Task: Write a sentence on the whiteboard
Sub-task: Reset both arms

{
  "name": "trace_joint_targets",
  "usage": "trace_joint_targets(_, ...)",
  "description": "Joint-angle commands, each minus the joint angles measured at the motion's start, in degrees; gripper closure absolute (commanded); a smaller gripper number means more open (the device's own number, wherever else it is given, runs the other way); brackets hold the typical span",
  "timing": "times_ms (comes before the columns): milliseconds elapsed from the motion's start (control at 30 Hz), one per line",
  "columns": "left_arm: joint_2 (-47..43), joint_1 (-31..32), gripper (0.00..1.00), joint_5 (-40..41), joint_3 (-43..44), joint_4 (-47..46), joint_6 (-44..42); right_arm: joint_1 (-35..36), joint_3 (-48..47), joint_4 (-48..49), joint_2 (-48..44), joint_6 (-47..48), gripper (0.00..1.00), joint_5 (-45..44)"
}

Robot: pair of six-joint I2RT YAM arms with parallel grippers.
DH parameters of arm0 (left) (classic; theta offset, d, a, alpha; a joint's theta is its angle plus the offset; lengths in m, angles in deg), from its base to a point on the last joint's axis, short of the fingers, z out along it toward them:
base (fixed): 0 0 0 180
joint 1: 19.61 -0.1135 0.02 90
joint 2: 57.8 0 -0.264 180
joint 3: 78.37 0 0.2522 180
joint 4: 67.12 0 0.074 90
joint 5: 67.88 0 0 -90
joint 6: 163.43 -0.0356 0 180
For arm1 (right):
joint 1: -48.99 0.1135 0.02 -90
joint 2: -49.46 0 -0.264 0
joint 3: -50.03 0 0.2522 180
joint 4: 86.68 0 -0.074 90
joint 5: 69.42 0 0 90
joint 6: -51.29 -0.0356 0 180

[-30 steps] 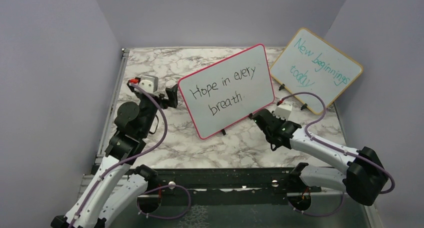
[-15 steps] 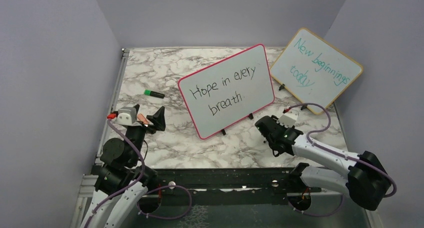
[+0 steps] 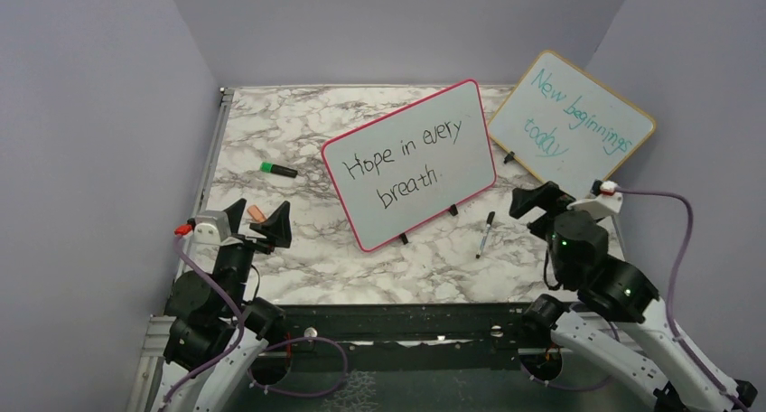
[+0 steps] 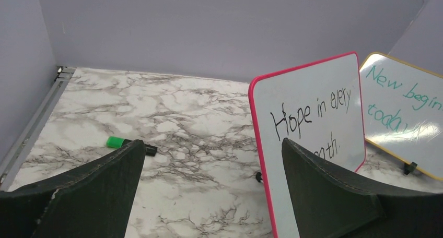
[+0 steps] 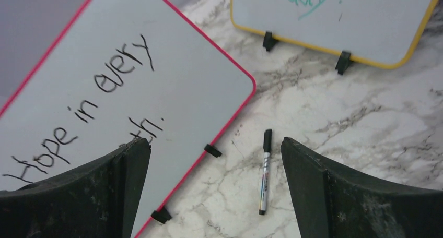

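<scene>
The whiteboard (image 3: 411, 163) with its pink-red frame stands tilted on small black feet mid-table. On it is the sentence (image 3: 397, 166) "Hope in every breath" in black, in two lines. A black-capped marker (image 3: 486, 233) lies on the marble in front of the board's right end, touched by nothing. My right gripper (image 3: 542, 202) hangs open above and to the right of it. The right wrist view shows the marker (image 5: 265, 170) on the table between the spread fingers, with the whiteboard (image 5: 130, 81) to the left. My left gripper (image 3: 259, 215) is open and empty, left of the whiteboard (image 4: 313, 123).
A wooden-framed board (image 3: 571, 127) with teal writing leans at the back right. A green-capped marker (image 3: 278, 169) lies at the left of the table, and a small orange piece (image 3: 256, 213) lies near the left gripper. Purple walls enclose three sides.
The right gripper opened and let go of the black marker, which now lies on the table, and that arm rose and drew back right. The left arm pulled back from the board's left edge.
</scene>
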Motion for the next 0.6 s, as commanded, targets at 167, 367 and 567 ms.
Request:
trace_joint_targets(167, -1.5, -0.3, 0.01, 3.8, 1.0, 0.8, 4.3, 0.0, -7.6, -2.9, -6.7, 19.3, 0.00, -3.7)
trace_joint_targets(367, -1.5, -0.3, 0.01, 3.6, 2.1, 1.3, 5.7, 0.0, -3.9, 1.4, -10.3, 22.2, 0.00, -3.2)
trace_joint_targets(567, -1.5, -0.5, 0.01, 3.8, 2.1, 1.5, 5.1, 0.0, -3.5, 0.6, -11.7, 20.5, 0.00, -4.8)
